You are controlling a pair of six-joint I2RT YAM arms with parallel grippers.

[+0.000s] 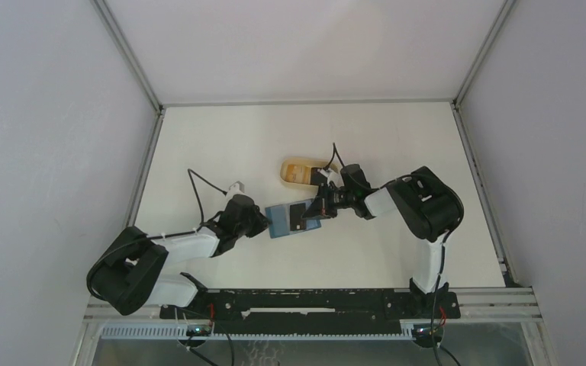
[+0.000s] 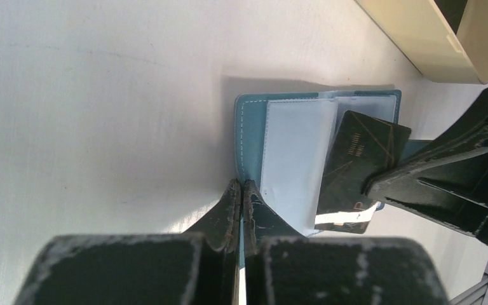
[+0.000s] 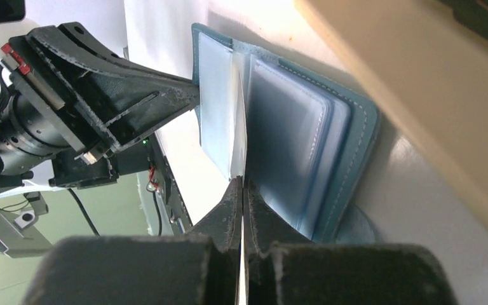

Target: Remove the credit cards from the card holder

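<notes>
Card holder (image 2: 251, 136): 1, left end effector (image 2: 241, 188) gripping | credit card (image 2: 358, 152): 1, right (image 3: 242, 185) gripping

White table (image 1: 221, 152), teal card holder (image 1: 278, 221), beige tray (image 1: 297, 169)

a beige oval tray (image 1: 285, 172) lies on the white surface (image 1: 275, 130), pale walls on three sides.
</notes>
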